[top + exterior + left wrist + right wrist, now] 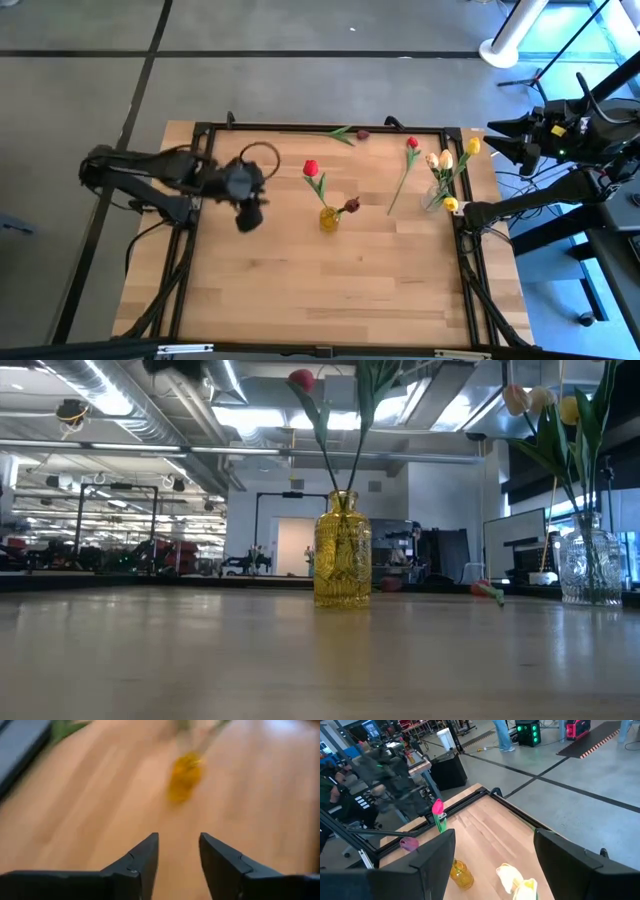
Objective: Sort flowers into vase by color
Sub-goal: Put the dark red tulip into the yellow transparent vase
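A yellow glass vase (328, 218) (342, 550) (461, 874) stands mid-table with a red tulip (310, 168) and a dark maroon tulip (352, 206) in it. A clear vase (437, 196) (590, 566) near the right edge holds yellow and cream tulips (446, 160) (515, 878). One red tulip (412, 144) lies flat on the table, and a maroon tulip (362, 133) lies at the far edge. My left gripper (246, 216) (179, 851) hovers open to the left of the yellow vase. My right gripper (466, 214) (495, 855) is open at the right edge beside the clear vase.
A black metal frame (300, 128) runs around the wooden table top. Bare wood (330, 290) spreads over the near half of the table. Beyond the table is a workshop with benches, screens and cables; a person's legs (501, 735) show far off.
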Controlling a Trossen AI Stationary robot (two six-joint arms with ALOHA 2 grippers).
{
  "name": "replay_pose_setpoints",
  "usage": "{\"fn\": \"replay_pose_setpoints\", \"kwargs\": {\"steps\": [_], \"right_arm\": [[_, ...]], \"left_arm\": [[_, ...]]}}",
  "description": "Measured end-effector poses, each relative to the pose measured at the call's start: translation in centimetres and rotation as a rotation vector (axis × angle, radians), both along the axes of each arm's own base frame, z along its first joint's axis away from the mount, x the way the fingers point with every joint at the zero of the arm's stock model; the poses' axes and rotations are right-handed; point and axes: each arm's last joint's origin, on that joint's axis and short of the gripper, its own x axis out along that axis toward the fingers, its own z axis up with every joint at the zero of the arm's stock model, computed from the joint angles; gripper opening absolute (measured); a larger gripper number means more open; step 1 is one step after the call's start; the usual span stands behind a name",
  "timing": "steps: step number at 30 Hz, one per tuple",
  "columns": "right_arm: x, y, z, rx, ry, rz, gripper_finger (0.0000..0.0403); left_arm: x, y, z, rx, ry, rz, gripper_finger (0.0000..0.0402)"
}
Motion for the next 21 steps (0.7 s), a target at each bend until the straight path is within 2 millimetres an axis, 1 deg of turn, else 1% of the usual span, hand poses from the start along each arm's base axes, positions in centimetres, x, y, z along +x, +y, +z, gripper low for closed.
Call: {"fn": "replay_pose_setpoints", "kwargs": {"steps": [3, 6, 10, 12, 15, 17, 19, 21], "right_arm": [[0.2, 0.0, 0.2, 0.002, -0.012, -0.001, 0.0271], [0.3, 0.0, 0.2, 0.002, -0.013, 0.001, 0.0271], [0.2, 0.0, 0.2, -0.019, -0.006, 0.007, 0.0271], [0.2, 0.0, 0.2, -0.034, 0.0, 0.011, 0.0271], [0.4, 0.0, 0.2, -0.052, 0.008, 0.004, 0.0271], [0.5, 0.0, 0.2, -0.054, 0.012, -0.001, 0.0271], [0.7, 0.1, 0.2, -0.056, 0.019, -0.002, 0.0271], [0.8, 0.1, 0.2, -0.058, 0.021, -0.007, 0.0271]], "left_arm": [[0.2, 3.5, -2.0, 0.058, 0.072, 0.068, 0.0136], [0.8, 7.7, -4.9, 0.112, 0.095, 0.146, 0.0136], [1.5, 13.6, -8.3, 0.071, 0.012, 0.281, 0.0136], [1.9, 16.4, -9.5, 0.095, -0.008, 0.334, 0.0136], [2.8, 19.5, -11.7, 0.124, 0.02, 0.26, 0.0134], [3.5, 21.5, -12.5, 0.098, -0.018, 0.21, 0.0131], [3.7, 23.8, -13.4, 0.069, -0.061, 0.221, 0.0128], [3.8, 25.9, -14.3, 0.056, -0.054, 0.25, 0.0124]]}}
